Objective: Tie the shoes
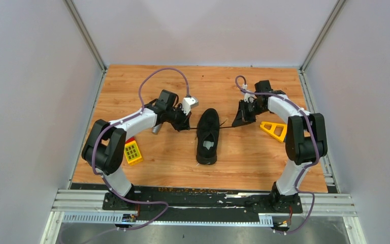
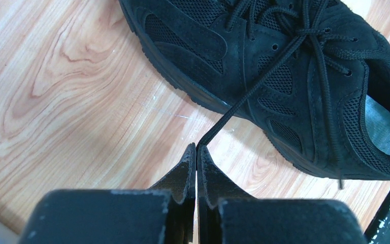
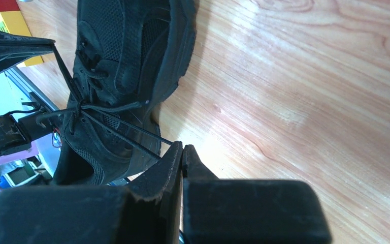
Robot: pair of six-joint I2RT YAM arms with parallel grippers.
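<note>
Bolted at the near edge of the wooden tabletop (image 1: 172, 168), both arms fold at raised elbows and reach away and inward toward the black sneaker (image 1: 207, 136). It lies at mid-tabletop, heel near and toe far. A yellow block (image 1: 132, 152) with a red piece behind it sits just beside the left elbow. A yellow wedge (image 1: 274, 130) lies beside the right forearm.

Farther in, the left hand (image 1: 186, 125) sits low just left of the shoe and the right hand (image 1: 239, 121) just right of it. From above, a thin dark line runs taut from each hand to the lacing.

The wrist cameras supply what the overhead view cannot. The left wrist view shows that hand's fingers pressed flat together, pinching the left lace end (image 2: 254, 86) at their tips. The lace climbs straight over the shoe's side to the crossed lacing, and a pale grey insole (image 2: 383, 127) shows in the opening.

In the right wrist view that hand is likewise clamped shut. The right lace end (image 3: 132, 136), seen as two thin strands, is drawn from the crossing down to its fingertips. Beyond the shoe, the same view catches the left hand's dark fingers with their lace stretched tight.

Only the overhead view shows both arms whole, with purple cables looping over the forearms.
</note>
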